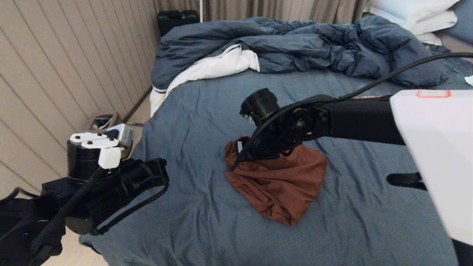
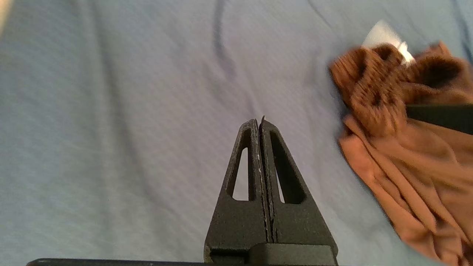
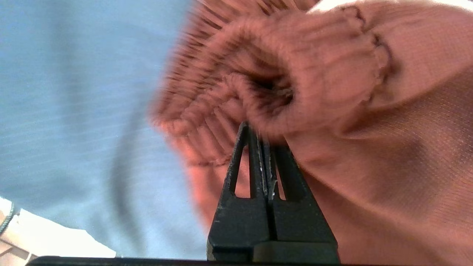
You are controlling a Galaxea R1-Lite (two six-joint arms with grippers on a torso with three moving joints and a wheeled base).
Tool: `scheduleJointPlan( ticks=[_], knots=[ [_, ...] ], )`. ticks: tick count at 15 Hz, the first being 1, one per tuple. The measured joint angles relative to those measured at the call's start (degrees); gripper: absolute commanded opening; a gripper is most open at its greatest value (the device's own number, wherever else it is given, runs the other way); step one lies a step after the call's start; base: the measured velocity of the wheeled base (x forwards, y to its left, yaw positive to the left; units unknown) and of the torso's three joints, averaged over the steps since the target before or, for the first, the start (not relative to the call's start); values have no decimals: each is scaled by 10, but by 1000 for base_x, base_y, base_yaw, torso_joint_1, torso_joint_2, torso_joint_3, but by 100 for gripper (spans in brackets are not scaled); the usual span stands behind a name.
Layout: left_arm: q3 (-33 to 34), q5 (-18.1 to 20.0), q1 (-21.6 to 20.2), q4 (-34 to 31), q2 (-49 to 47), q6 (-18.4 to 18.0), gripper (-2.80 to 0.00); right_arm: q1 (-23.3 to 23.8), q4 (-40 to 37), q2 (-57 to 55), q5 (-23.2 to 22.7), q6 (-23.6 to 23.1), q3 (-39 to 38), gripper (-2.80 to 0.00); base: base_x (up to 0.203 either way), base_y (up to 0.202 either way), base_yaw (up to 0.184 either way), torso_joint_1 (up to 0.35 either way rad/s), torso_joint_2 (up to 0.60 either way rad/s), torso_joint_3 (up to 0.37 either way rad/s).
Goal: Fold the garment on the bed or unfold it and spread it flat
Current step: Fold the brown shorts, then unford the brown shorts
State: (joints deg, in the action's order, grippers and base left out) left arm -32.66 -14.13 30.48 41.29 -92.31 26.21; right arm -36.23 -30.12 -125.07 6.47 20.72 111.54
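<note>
The rust-brown garment lies bunched in a heap in the middle of the bed. My right gripper comes down on the heap's far-left edge and is shut on the garment's gathered waistband, its tips buried in the ribbed fabric. The right arm hides that grip in the head view. My left gripper is shut with nothing in it. It hangs over bare sheet to the left of the garment, apart from it. A white label shows by the waistband. Drawstring and print are hidden.
A bunched blue duvet with white lining lies across the far side of the bed, with white pillows at the far right. The bed's left edge drops to the floor by a panelled wall. A black case stands behind.
</note>
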Motion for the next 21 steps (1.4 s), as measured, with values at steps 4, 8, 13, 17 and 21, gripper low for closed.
scheduleJointPlan(
  ticks=[4, 8, 13, 17, 21],
  knots=[
    [-16, 0, 1, -11, 14, -8, -280, 27, -1, 95, 1, -10, -41, -280, 0, 0, 0, 0, 0, 0],
    [-44, -3, 1, -72, 54, -24, -280, 58, 1, 209, 1, -18, -130, -280, 0, 0, 0, 0, 0, 0],
    [-76, -13, -32, -225, 172, -74, -280, 93, 0, 351, 1, -40, -246, -280, 0, 0, 0, 0, 0, 0],
    [-73, -17, -102, -384, 370, -137, -280, 137, 1, 590, 15, -68, -432, -280, 0, 0, 0, 0, 0, 0],
    [-9, -21, -131, -481, 533, -160, -280, 182, -2, 817, 47, -92, -617, -280, 0, 0, 0, 0, 0, 0]
  ],
)
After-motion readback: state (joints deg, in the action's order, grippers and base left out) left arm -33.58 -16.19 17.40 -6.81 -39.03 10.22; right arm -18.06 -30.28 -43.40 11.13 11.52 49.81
